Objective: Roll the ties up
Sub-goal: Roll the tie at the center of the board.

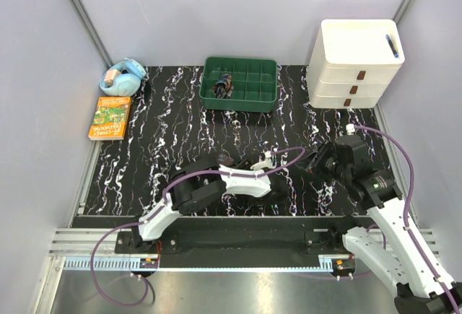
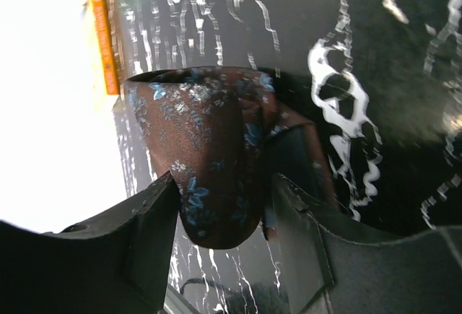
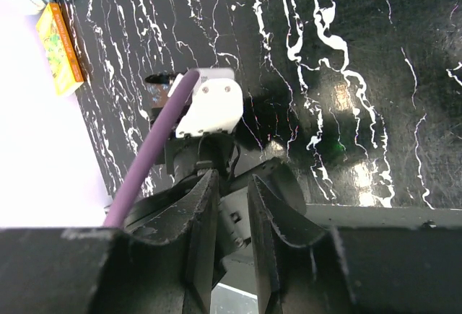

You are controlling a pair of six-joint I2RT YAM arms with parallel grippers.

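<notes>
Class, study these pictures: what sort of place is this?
Probably a robot test cell, not a home: plain grey walls enclose a marbled black table, with two bolted arms and props like a green tray and white drawers.

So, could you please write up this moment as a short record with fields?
Surface: black marbled table
Left end effector: part open around a tie, brown cloth with blue flowers
Right end effector: fingers close together, nothing visibly between them, pointing toward the left arm
Green tray: far centre, divided, one dark bundle in a left compartment
White drawers: far right corner
Orange book: far left
Blue headphones: behind the book
</notes>
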